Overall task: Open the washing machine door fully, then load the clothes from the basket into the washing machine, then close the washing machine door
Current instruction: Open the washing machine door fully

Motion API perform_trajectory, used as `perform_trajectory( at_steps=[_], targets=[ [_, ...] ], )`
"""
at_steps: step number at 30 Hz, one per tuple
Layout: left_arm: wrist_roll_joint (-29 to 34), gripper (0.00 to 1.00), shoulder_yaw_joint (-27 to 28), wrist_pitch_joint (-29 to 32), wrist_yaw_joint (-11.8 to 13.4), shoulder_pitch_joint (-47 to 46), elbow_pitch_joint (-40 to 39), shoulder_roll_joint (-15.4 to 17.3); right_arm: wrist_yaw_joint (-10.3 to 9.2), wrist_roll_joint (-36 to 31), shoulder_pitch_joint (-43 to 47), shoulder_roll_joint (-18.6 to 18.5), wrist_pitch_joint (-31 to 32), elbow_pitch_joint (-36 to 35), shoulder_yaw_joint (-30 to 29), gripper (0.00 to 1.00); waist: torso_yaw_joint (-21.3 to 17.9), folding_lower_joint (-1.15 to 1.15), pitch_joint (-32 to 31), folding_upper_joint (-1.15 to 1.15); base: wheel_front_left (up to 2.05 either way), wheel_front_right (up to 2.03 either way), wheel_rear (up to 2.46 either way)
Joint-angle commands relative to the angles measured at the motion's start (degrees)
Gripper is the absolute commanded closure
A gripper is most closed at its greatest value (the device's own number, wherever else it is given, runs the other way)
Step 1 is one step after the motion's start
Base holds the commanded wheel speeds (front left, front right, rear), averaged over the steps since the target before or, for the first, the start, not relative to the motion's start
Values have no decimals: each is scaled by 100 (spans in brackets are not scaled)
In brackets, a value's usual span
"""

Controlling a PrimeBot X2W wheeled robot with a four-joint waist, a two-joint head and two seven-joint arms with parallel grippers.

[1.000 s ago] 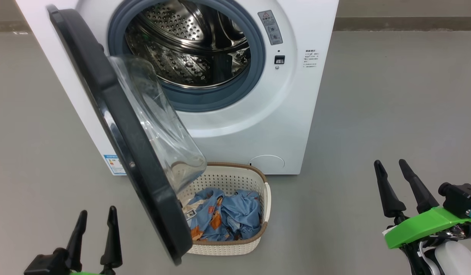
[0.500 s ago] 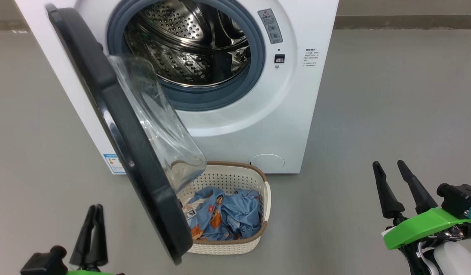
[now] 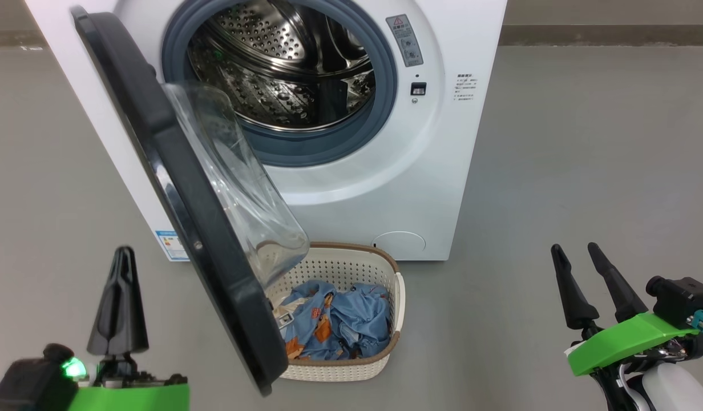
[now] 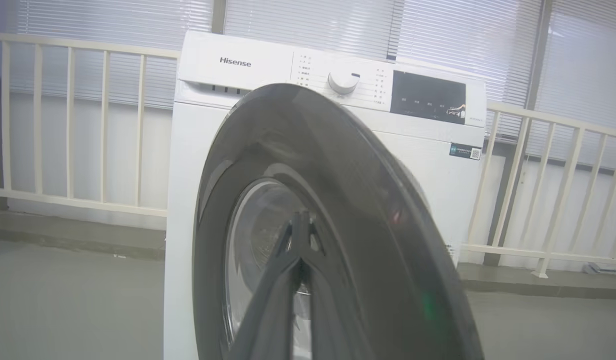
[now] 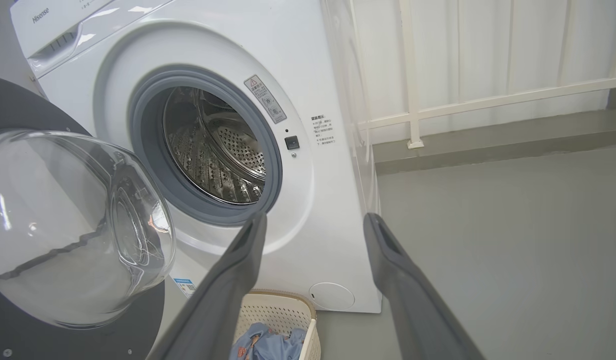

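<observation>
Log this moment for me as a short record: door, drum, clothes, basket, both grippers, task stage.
washing machine door: open partway, swung out toward the robot
drum: no clothes visible inside
clothes: bundled in the basket
basket: on the floor before the washing machine, left end hidden behind the door
left gripper: jaws shut, empty, left of the door
right gripper: jaws open, empty, right of the basket
task stage: loading not yet begun
</observation>
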Motion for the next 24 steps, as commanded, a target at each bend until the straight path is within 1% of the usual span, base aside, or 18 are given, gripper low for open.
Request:
perform_trajectory(
  at_steps=[1,7,12,13,18,24],
  targets=[
    [93,100,90,-37,-23,-261,-406,48,33,11,-58,-66,-70,-108,123,0,-1,0,-7,0,0,0,0],
    [184,100,-337,-27,-31,-302,-1165,5,33,35,-73,-39,-70,-89,170,0,-42,0,-24,0,0,0,0],
    [8,100,-902,233,-39,-286,-1613,-8,33,46,-73,-13,-70,-100,181,0,-90,0,-15,0,0,0,0],
    [8,100,-902,233,-39,-286,-1613,-8,33,46,-73,-13,-70,-100,181,0,-90,0,-15,0,0,0,0],
    [-123,100,-1448,475,-43,-235,-1673,66,33,69,-61,14,-70,-116,184,0,-137,0,7,0,0,0,0],
    [-308,100,-1844,699,-45,-82,-1121,214,33,98,-80,28,-70,-104,220,0,-230,0,31,0,0,0,0]
  ],
)
